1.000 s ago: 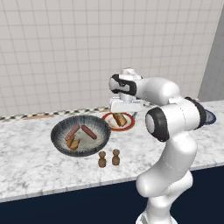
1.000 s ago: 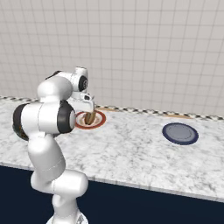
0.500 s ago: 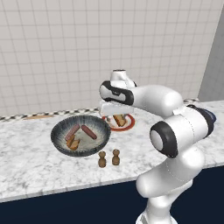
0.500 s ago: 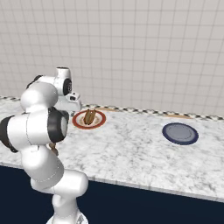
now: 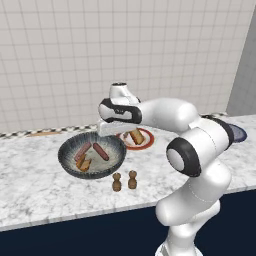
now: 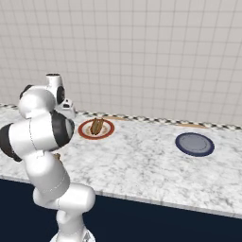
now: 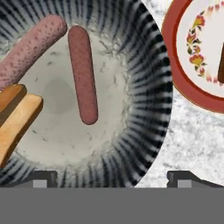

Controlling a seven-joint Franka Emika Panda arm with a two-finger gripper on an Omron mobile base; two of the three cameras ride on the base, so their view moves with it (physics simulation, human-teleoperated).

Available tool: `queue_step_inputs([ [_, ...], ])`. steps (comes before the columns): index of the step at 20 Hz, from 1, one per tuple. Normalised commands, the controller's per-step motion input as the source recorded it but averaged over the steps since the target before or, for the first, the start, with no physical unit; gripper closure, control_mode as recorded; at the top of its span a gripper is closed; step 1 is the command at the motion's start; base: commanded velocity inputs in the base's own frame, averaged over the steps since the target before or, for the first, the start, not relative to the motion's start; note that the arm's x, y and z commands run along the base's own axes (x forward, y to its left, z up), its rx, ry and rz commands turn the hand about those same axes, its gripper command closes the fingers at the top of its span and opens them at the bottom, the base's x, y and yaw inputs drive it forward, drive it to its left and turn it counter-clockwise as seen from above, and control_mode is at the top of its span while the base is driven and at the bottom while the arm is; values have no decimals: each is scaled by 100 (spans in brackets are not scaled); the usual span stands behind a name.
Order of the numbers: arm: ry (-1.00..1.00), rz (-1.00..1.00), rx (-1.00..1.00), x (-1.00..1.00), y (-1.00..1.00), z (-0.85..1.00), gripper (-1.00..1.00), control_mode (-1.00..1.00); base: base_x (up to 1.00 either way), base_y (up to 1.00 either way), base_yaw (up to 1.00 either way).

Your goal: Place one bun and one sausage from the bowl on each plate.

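The ribbed grey-blue bowl [image 5: 67, 159] [image 7: 144, 100] holds two sausages and one bun. In the hand view one sausage [image 7: 83, 74] lies lengthwise in the middle. The other sausage [image 7: 30, 50] is at the upper left and the bun [image 7: 15, 116] at the left edge. My gripper [image 5: 111, 131] [image 7: 113, 179] hangs open and empty above the bowl's right rim. Right of the bowl, a second bun [image 5: 136, 136] [image 6: 97, 125] lies on the red-rimmed plate [image 5: 146, 142] [image 6: 83, 130] [image 7: 192, 87]. The navy plate [image 6: 194, 144] [image 5: 239, 133] lies bare far to the right.
Two small brown shakers [image 5: 116, 182] [image 5: 132, 179] stand on the marble counter just in front of the bowl. A tiled wall runs close behind the counter. The counter's front edge drops off a little in front of the shakers.
The arm has swung left, from above the red-rimmed plate to over the bowl. The bun stays on that plate, and the gripper has remained open.
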Motion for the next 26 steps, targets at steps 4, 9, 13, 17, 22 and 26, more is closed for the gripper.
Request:
queue_step_inputs([
  [4, -17, 0, 0, 4, 43, -39, -100, -100, 0, 0, 0],
  [9, -12, 0, 0, 0, 22, -43, -100, -100, 0, 0, 0],
  [13, -1, 0, 0, 14, 1, -46, -100, -100, 0, 0, 0],
  [17, -3, 0, 0, 30, 7, -43, -100, -100, 0, 0, 0],
  [22, -1, 0, 0, 20, 10, -18, -100, -100, 0, 0, 0],
  [26, 0, 0, 0, 9, 6, -15, -100, -100, 0, 0, 0],
])
